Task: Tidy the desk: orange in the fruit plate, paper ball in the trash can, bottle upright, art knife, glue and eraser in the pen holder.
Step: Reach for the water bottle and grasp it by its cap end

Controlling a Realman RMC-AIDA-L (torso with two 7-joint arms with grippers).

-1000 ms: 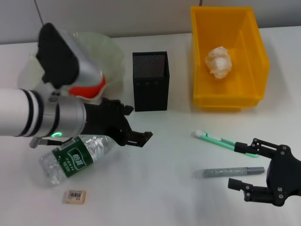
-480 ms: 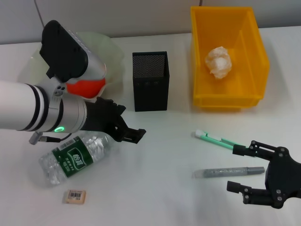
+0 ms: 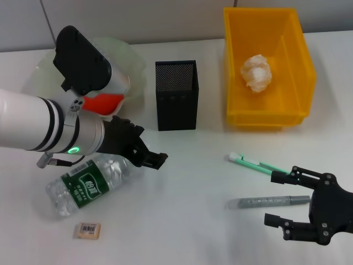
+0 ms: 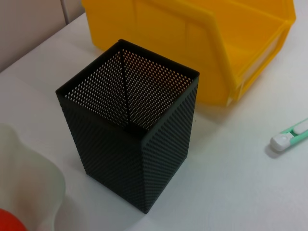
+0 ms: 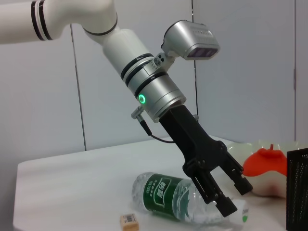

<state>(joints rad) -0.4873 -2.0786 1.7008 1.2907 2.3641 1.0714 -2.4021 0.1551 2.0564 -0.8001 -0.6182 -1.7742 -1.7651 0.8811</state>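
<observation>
The bottle (image 3: 85, 185) lies on its side at the front left; it also shows in the right wrist view (image 5: 163, 192). My left gripper (image 3: 151, 157) is open and empty, just above the bottle's cap end (image 5: 233, 195). The orange (image 3: 102, 102) sits in the fruit plate (image 3: 135, 66). The paper ball (image 3: 257, 73) lies in the trash can (image 3: 237, 66). The pen holder (image 3: 176, 94) stands upright and looks empty in the left wrist view (image 4: 130, 125). The eraser (image 3: 88, 229) lies in front of the bottle. My right gripper (image 3: 271, 197) is open, its fingers either side of the grey glue stick (image 3: 253, 202), with the green art knife (image 3: 248, 162) just behind.
The white table's front edge runs well in front of the eraser. A pale wall stands behind the fruit plate and trash can. My left forearm (image 3: 33, 124) hangs over the table in front of the plate.
My left gripper has drawn back a little to the left, over the bottle. My right gripper has shifted slightly toward the table's front edge. The objects have not moved.
</observation>
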